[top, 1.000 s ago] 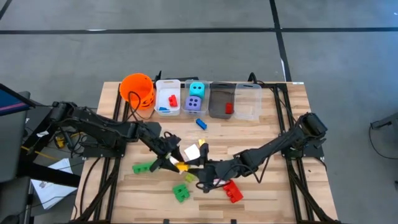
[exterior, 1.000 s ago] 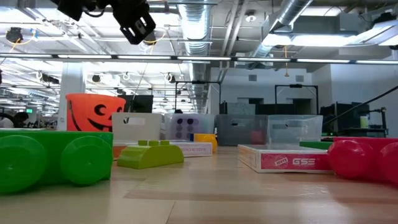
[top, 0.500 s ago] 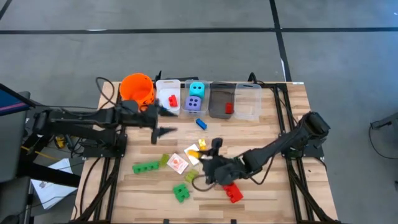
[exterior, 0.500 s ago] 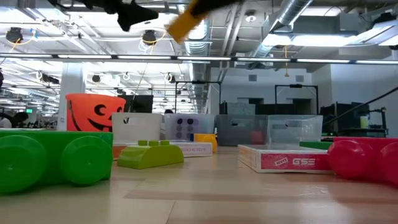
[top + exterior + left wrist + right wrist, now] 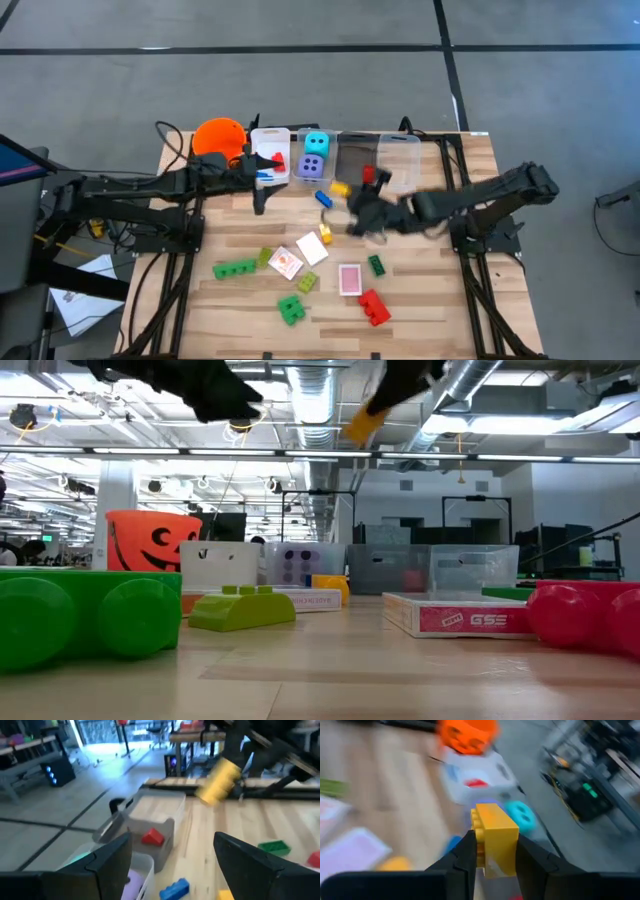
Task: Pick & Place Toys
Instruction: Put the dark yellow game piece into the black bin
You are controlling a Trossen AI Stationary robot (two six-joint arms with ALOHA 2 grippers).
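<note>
Fingers of right gripper now carry yellow brick bin-ward.

An open-plan lab or workshop: exposed ceiling ducts, strip lights, concrete floor, equipment benches behind.

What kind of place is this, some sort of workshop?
Probably a robotics lab in a large open industrial hall: exposed ceiling ducts overhead, a concrete floor, and a wooden table fitted with robot arms.
</note>
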